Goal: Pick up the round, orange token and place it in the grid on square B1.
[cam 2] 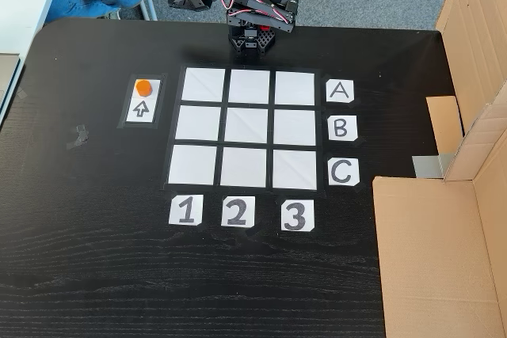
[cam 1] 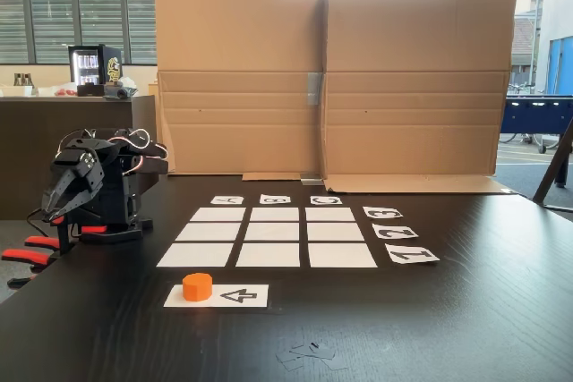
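The small bright orange cylindrical token (cam 1: 197, 286) (cam 2: 142, 86) sits on one end of a white paper strip printed with a black arrow (cam 1: 238, 295) (cam 2: 142, 109), just beside the grid of white paper rectangles (cam 1: 269, 236) (cam 2: 247, 128).

In the high fixed view, the folded black arm's tool (cam 2: 176, 1) points left, with the token below it and a little left; its fingers (cam 1: 55, 201) look nearly closed on nothing.

Square B1 (cam 2: 197, 123), by my reading, is the middle rectangle in the column nearest the strip.

One token, nine rectangles, six label cards, one strip on the dark counter (cam 2: 95, 275).
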